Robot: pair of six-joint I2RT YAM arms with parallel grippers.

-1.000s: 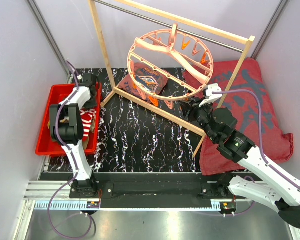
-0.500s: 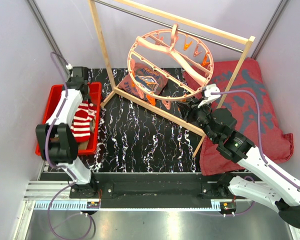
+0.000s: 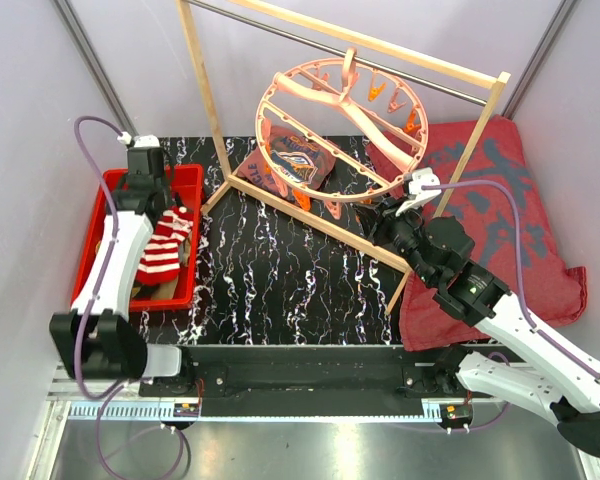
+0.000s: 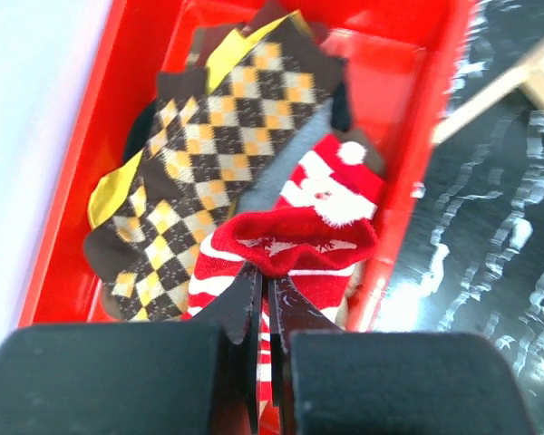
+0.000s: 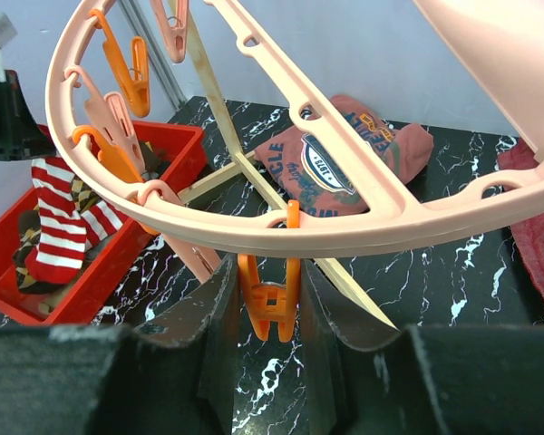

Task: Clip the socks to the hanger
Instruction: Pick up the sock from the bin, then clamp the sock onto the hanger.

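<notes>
A bare wooden rack (image 3: 205, 90) carries the hanger (image 5: 372, 227), a round salmon-pink plastic ring with crossbars. Well left of the hanger sits a glossy red plastic bin (image 4: 394, 118) with soft socks heaped inside. The brown-tan argyle sock (image 4: 208, 154) lies flat, and the knitted red-white striped sock (image 4: 299, 245) is beside it. The left gripper (image 4: 265, 281) is pinched tight on the striped sock's cuff. At the hanger's near rim, the right gripper (image 5: 265, 267) stands narrowly parted around a small orange clip (image 5: 270, 308). Whether it squeezes the clip is unclear.
</notes>
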